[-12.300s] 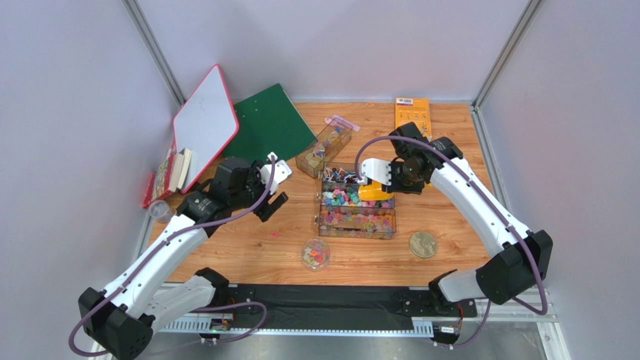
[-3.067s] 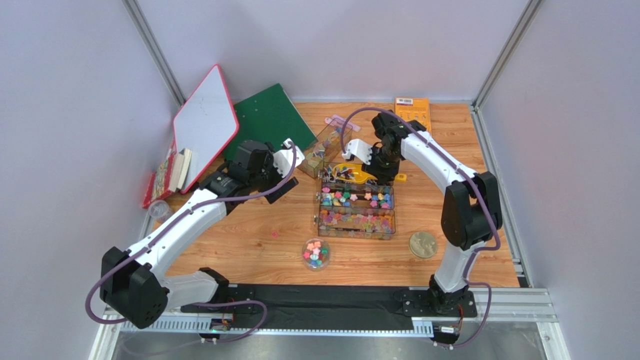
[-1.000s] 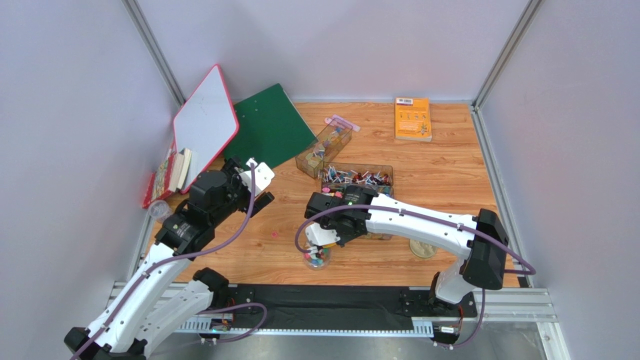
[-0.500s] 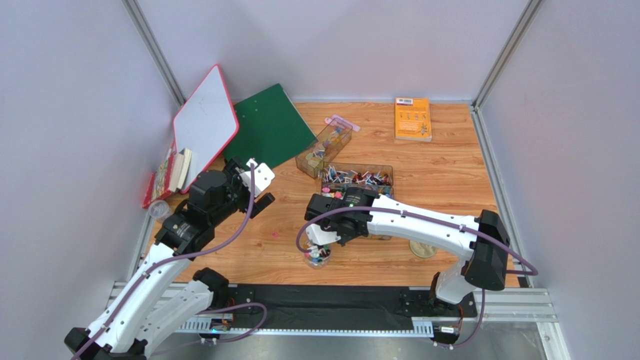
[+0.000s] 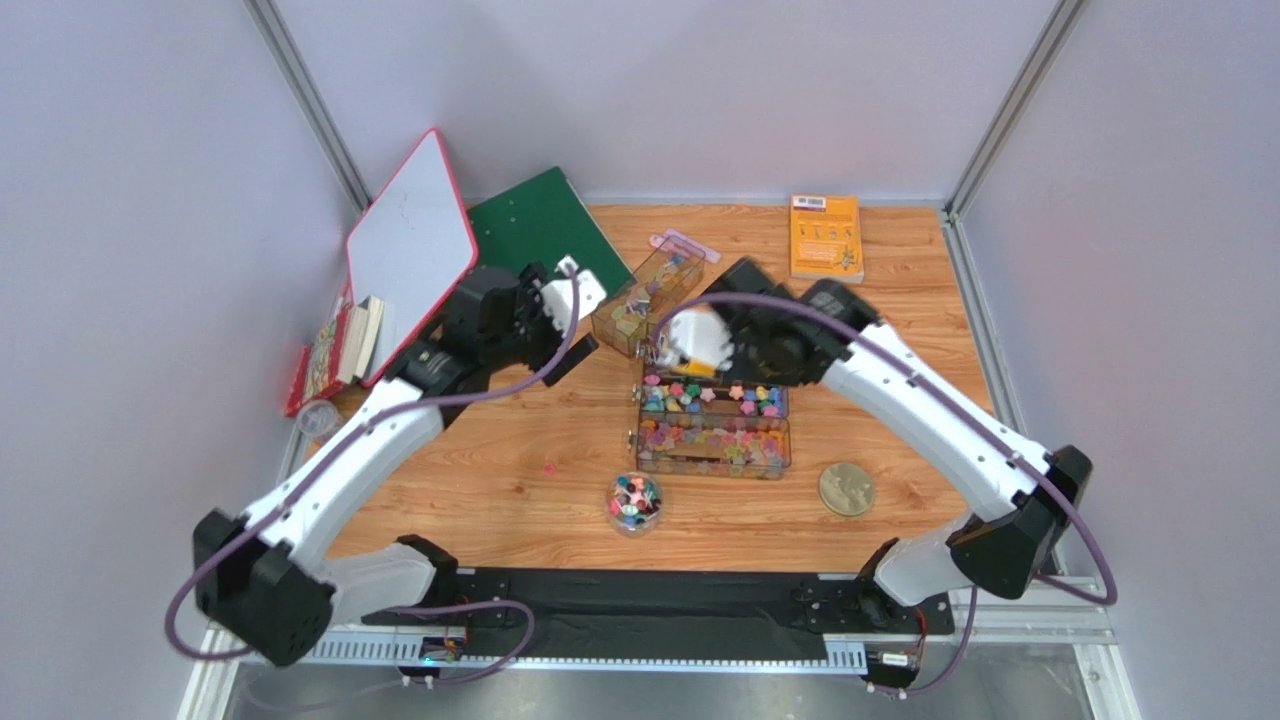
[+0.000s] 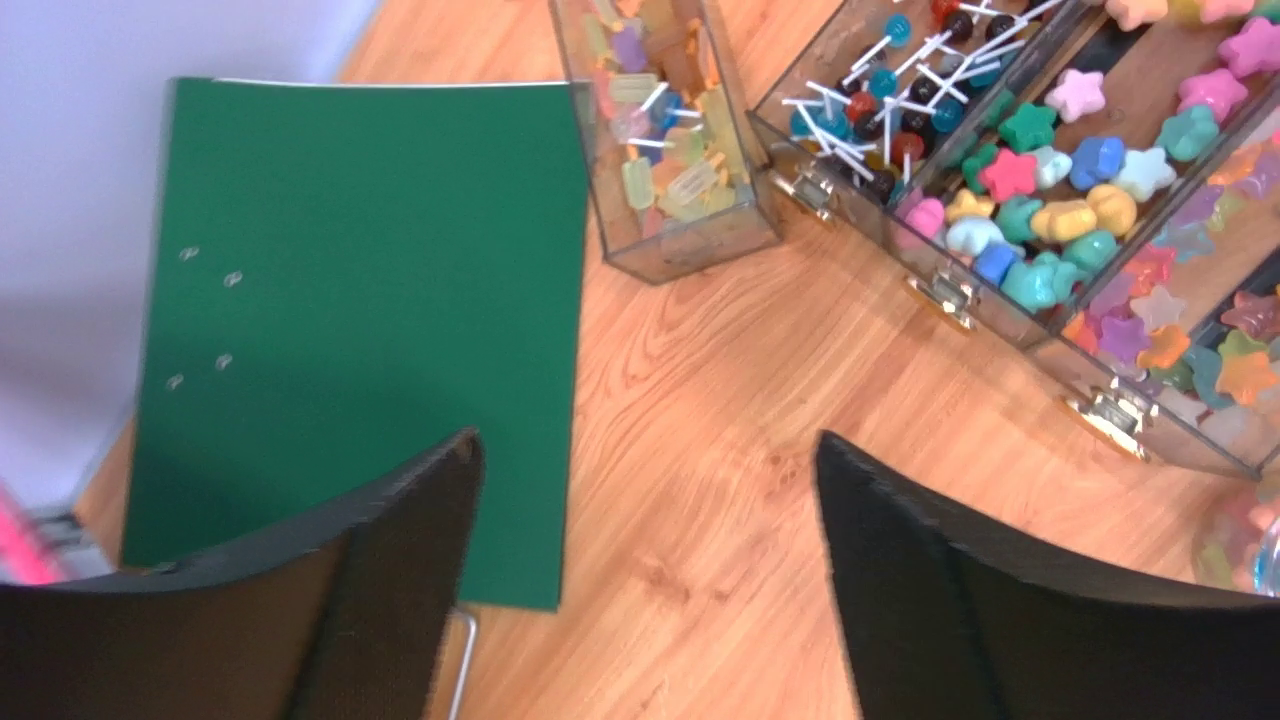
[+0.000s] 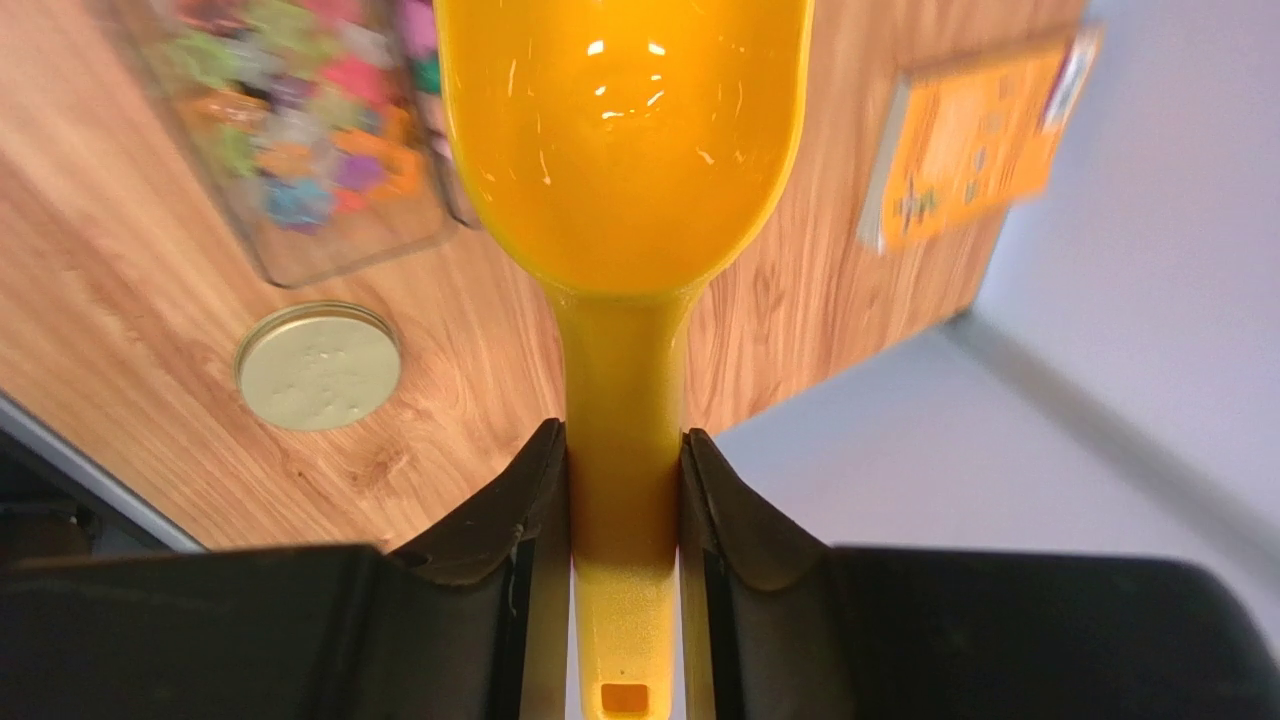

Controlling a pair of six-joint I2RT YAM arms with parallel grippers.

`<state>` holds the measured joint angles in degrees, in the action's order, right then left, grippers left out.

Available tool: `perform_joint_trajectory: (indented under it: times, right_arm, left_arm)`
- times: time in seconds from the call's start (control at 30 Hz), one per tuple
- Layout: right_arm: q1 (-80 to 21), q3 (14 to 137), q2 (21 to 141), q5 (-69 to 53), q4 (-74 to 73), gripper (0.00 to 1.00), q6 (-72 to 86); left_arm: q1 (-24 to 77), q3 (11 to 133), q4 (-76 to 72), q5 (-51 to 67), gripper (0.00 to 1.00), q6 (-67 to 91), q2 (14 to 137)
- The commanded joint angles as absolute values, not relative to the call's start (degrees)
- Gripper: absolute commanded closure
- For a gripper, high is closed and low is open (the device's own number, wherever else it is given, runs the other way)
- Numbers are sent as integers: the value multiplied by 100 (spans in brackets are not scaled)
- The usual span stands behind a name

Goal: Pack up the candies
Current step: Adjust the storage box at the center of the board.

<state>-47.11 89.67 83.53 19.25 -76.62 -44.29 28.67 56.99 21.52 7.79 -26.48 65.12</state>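
The left arm [image 5: 353, 458] bends at the elbow and reaches far across the table [image 5: 496, 480]. Its left gripper [image 6: 646, 450] hangs in the air over the wood and points forward and slants down. Its two black fingers are wide apart with nothing between them. Below it lies the corner of a flat green folder [image 6: 361, 285].

The right arm [image 5: 932, 413] makes a long curve from its base to the middle of the table. The right gripper [image 7: 624, 450] is squeezed tight on the thin handle of a scoop [image 7: 624, 135]. The scoop is smooth, shiny yellow plastic with a deep round bowl. It is up in the air by the far side of a long clear box [image 5: 706, 468].

The candies [image 6: 1052, 180] are little stars and blobs in pink, blue, green and yellow. Most lie in the clear box, which has see-through walls and small metal clasps. Some more fill a small round jar [image 5: 633, 503]. The jar stands alone on the wood, near the box, on the side toward the arms. A round gold lid [image 5: 846, 488] lies flat near the box. The table is light brown wood with stripes.
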Motion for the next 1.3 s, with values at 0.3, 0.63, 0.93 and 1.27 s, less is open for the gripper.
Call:
perform_joint_trajectory:
  times: [0.3,0.63,0.93,1.27]
  right_arm:
    - [-2154,9070,8349,941,-7629,100,-4386]
    - [-1213,9035,8482,484,-7462,100,-4324]
    - [-958,8877,8525,316,-7409,100,-4272]
    - [-888,8912,8684,176,-7409,100,-4245]
  left_arm:
    - [2926,10176,2329,1187,87,-1802,11002]
    - [3261,12286,2540,923,100,-1934,12893]
    - [3278,12866,2865,993,100,-1697,13604]
    - [3296,13562,4016,1424,99,-1450,14291]
